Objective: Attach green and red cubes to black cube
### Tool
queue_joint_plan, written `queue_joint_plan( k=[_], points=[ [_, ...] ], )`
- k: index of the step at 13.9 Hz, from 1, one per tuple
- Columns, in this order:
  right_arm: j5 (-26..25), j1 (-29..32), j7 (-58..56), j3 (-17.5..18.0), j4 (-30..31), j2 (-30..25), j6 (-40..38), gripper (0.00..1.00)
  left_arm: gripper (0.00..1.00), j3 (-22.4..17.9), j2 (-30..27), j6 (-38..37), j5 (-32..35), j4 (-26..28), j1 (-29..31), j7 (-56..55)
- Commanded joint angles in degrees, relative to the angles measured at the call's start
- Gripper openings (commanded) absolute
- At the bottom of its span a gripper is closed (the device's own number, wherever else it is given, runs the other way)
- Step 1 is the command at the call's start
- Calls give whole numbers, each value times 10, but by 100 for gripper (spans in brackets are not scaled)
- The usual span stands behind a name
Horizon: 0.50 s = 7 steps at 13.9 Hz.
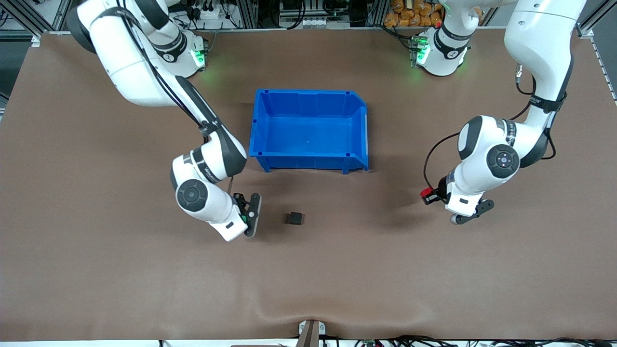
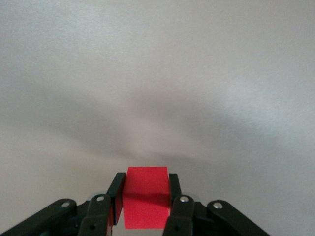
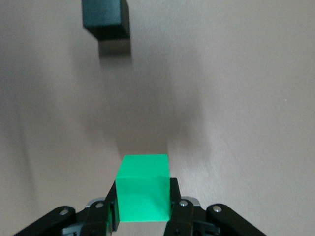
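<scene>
Green cube (image 1: 244, 218) nearly hidden in right gripper (image 1: 248, 216); red cube (image 2: 146, 204) base just above left wrist view's bottom edge

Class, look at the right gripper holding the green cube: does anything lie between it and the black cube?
Nothing visible does. The right gripper holds the green cube, and only bare table separates it from the black cube.

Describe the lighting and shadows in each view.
Front view: even light; soft shadows on the mat under both arms and beside the bin. Left wrist view: washed-out, the red cube in the left pincer. Right wrist view: dark shadow beside the black cube, streak above the green cube.
</scene>
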<state>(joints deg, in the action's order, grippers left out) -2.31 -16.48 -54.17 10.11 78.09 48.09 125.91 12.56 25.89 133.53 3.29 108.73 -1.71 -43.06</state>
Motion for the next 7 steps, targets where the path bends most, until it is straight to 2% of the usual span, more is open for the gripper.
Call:
queue_joint_plan(
  k=[1,3,7],
  points=[
    [-3,-34,64,-4,-71,43,-15,0,0,-1,42,-21,8,-64,-8,-56],
    [-6,-50,65,-4,-98,62,-15,0,0,-1,55,-36,3,-93,-13,-84],
    [-9,-79,73,-9,-109,74,-11,0,0,-1,64,-55,1,-127,-36,-170]
  ],
)
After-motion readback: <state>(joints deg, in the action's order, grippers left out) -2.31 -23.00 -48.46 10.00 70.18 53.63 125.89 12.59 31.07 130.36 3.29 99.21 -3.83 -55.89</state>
